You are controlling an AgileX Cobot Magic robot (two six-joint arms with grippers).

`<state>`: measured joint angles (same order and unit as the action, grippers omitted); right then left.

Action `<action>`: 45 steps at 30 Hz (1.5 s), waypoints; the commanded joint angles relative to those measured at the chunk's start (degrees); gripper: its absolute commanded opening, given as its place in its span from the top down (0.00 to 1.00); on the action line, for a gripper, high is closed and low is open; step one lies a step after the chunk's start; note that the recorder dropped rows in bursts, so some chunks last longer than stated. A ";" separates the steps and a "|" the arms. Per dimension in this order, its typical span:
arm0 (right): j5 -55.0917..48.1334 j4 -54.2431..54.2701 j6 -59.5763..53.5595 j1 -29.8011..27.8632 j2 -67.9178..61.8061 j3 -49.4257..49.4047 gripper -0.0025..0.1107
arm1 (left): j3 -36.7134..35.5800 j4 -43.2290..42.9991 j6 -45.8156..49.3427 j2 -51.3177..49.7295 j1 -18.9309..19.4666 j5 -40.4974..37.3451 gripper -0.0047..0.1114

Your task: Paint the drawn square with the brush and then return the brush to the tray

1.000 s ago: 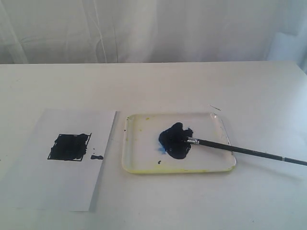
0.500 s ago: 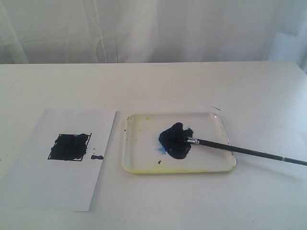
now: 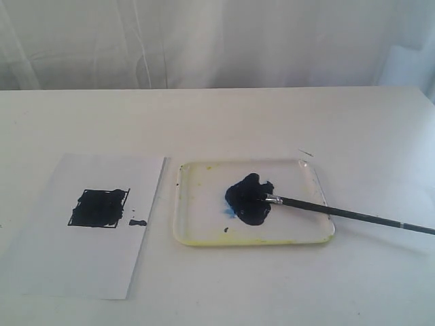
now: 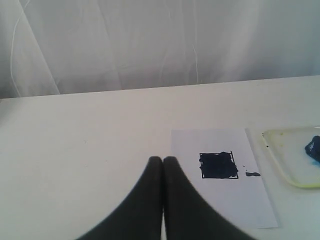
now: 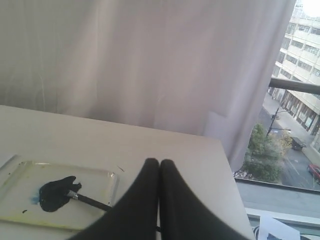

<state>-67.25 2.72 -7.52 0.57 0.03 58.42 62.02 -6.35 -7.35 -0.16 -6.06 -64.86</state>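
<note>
Brush [image 3: 340, 213] bristles in tray [image 3: 197, 204]; drawn square [image 3: 98, 208] painted; left claw [image 4: 163, 160], right claw [image 5: 159, 162] closed, empty.

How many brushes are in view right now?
1. The brush lies with its bristles in the dark blue paint blob in the tray, handle sticking out past the tray's right rim. No other brush shows in any view.

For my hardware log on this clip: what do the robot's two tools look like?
Both the left tool and the right tool have two plain matte black fingers, broad at the base and curving to narrow rounded tips. No cables, labels or markings show. The exterior view shows neither arm.
</note>
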 commanded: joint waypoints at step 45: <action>53.39 -0.16 0.32 -0.24 -0.03 -58.42 0.98 | -62.02 -0.97 -3.16 0.16 0.24 56.78 0.96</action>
<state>-13.89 2.14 -7.73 0.57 -0.30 0.28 0.28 -7.99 -9.87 -0.28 -6.06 -8.40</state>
